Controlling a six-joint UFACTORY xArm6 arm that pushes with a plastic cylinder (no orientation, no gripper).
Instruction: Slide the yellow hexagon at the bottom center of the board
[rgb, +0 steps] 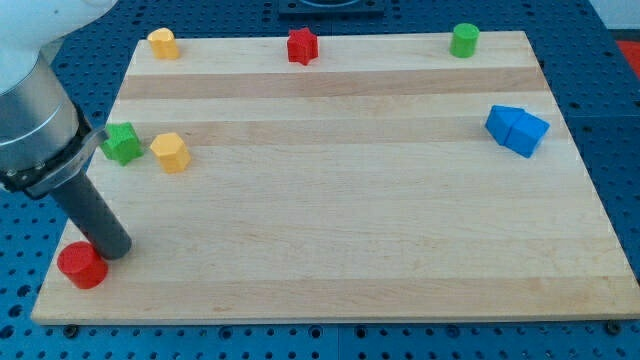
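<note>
A yellow hexagon-like block (171, 152) lies on the wooden board (330, 260) at the view's left, just right of a green star block (122, 143). A second yellow block (162, 43) sits at the top left corner; its shape is hard to make out. My tip (116, 248) rests near the board's bottom left corner, touching or almost touching the upper right side of a red cylinder (82, 265). The tip is well below the yellow hexagon-like block and slightly to its left.
A red star block (302, 45) sits at the top centre. A green cylinder (464, 40) stands at the top right. A blue block or pair of blue blocks (517, 129) lies near the right edge. The arm's grey body (35, 120) overhangs the board's left edge.
</note>
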